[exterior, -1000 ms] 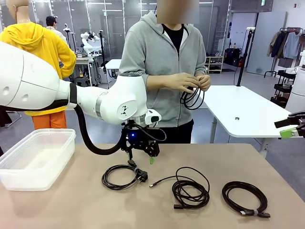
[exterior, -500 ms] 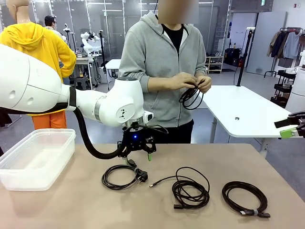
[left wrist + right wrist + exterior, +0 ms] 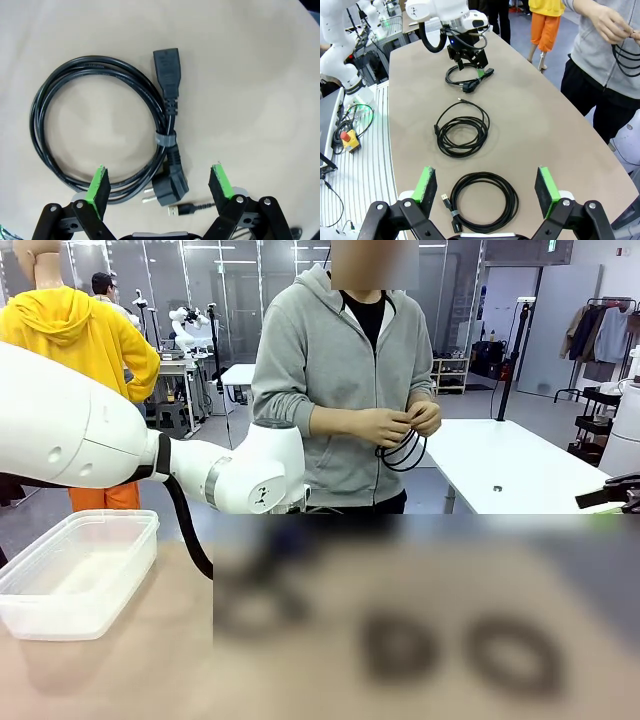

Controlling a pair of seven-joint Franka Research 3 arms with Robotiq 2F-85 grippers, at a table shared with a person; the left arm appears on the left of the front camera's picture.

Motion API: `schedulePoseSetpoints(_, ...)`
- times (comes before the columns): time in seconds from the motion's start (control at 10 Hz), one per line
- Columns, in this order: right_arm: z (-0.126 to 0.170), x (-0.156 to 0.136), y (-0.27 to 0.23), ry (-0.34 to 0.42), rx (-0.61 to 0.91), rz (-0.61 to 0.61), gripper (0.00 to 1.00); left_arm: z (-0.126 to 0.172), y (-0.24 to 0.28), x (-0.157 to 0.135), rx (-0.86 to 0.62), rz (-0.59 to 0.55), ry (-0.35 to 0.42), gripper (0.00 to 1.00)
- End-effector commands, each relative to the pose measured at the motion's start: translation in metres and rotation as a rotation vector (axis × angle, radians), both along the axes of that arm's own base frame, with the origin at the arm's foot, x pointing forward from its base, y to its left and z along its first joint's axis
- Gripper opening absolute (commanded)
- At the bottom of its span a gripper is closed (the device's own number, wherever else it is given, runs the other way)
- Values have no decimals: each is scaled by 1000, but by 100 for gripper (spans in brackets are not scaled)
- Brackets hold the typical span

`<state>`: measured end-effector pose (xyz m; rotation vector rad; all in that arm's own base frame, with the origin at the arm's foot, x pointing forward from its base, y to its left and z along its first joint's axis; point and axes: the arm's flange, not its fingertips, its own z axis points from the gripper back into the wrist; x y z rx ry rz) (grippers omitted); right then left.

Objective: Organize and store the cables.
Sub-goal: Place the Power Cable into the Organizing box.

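The job looked barely begun. A clear plastic tub (image 3: 60, 615) at the left end of the table (image 3: 415, 110) appeared empty, so nothing seemed stored yet. Everything was left to gather and put away.

Four black cables (image 3: 470, 86) were counted. Three lay as round coils in a row on the table, apart from one another. The first was a power cord coil (image 3: 166, 120), bound by a small grey tie and ending in two black plugs. Next came a middle coil (image 3: 480, 132) with a loose tail running toward the first. Last was a third coil (image 3: 510, 197), with a tie and a small flat plug. The fourth cable (image 3: 405, 455) hung in loops from the person's hands (image 3: 400, 420) at the far side of the table, apparently being wound.

The left hand (image 3: 159, 180) hovered directly above the power cord coil. Its fingers were spread wide on either side of the tied section and plug, gripping nothing. The right hand (image 3: 486, 182) was released too, wide apart and empty, held near the right end of the table on the third coil's side. There was one tub, one person and two robot hands.
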<state>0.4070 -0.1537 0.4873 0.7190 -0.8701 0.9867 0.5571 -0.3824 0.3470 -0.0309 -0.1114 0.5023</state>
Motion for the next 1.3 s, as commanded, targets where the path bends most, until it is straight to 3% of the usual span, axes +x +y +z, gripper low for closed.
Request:
schedulePoseSetpoints(0.0, 0, -3, 2, -12, 6, 0, 100, -10, -7, 10, 35, 27, -37, 100)
schedulePoseSetpoints(0.5, 0, -3, 2, -12, 6, 0, 100, -35, 0, 20, 63, 4, -9, 97)
schedulePoseSetpoints(0.6, 0, -3, 2, -12, 6, 0, 100, -37, 0, 20, 61, 4, 1, 41)
schedulePoseSetpoints(0.7, 0, -3, 2, -12, 6, 0, 100, -37, 1, 20, 63, 4, 2, 38)
schedulePoseSetpoints(0.8, 0, -3, 2, -12, 6, 0, 100, -36, 0, 19, 63, 7, 2, 0)
schedulePoseSetpoints(1.0, 0, -3, 2, -12, 6, 0, 100, -38, 1, 19, 63, 10, 26, 0)
schedulePoseSetpoints(1.1, 0, -3, 2, -12, 6, 0, 100, -40, 1, 18, 59, 3, 33, 18)
schedulePoseSetpoints(1.2, 0, -3, 2, -12, 6, 0, 100, -42, 1, 18, 47, -12, 36, 7)
